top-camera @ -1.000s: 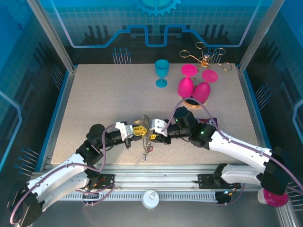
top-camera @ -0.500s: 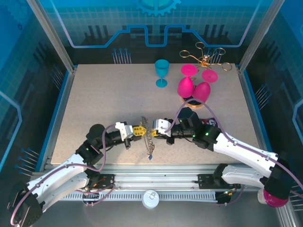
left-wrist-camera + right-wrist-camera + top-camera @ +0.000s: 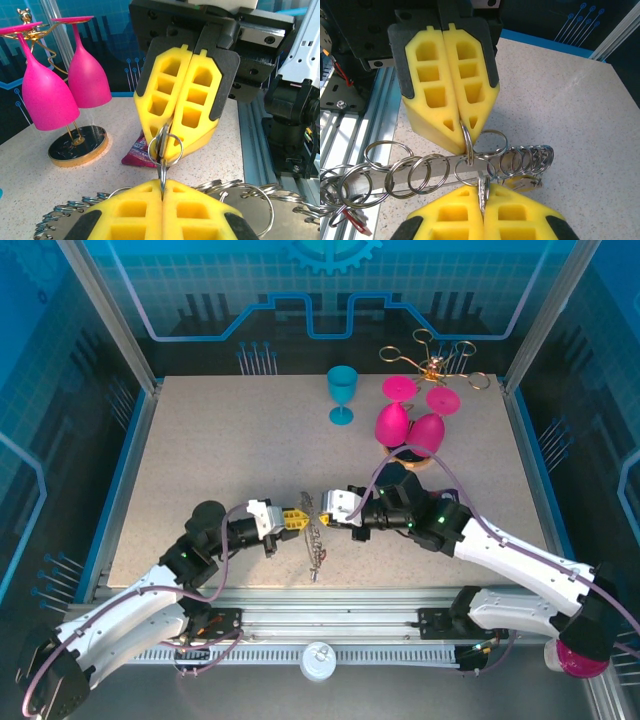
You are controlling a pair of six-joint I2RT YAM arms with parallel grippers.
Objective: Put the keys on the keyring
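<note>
The keyring (image 3: pixel 315 546), a chain of linked silver rings, hangs between both grippers well above the table near its front edge. My left gripper (image 3: pixel 300 518) is shut on one ring, which stands edge-on between its yellow fingers (image 3: pixel 131 210). Tip to tip with it, my right gripper (image 3: pixel 324 519) is shut on a neighbouring ring. In the left wrist view the left gripper (image 3: pixel 163 184) faces the right gripper's ring (image 3: pixel 167 145). In the right wrist view the right gripper (image 3: pixel 481 192) sits under the chain (image 3: pixel 420 172). A yellow-headed key (image 3: pixel 522 182) and a red tag (image 3: pixel 359 226) dangle from it.
Two pink goblets (image 3: pixel 405 425) hang upside down on a round-based stand (image 3: pixel 77 145) at the back right. A teal goblet (image 3: pixel 342 392) is further back. A purple wrapper (image 3: pixel 137 155) lies beside the right arm. The metal front rail (image 3: pixel 330 600) runs close below.
The right gripper has shut on a ring of the chain. It has shifted slightly right and the chain now hangs straighter between the two grippers. The left gripper has stayed shut.
</note>
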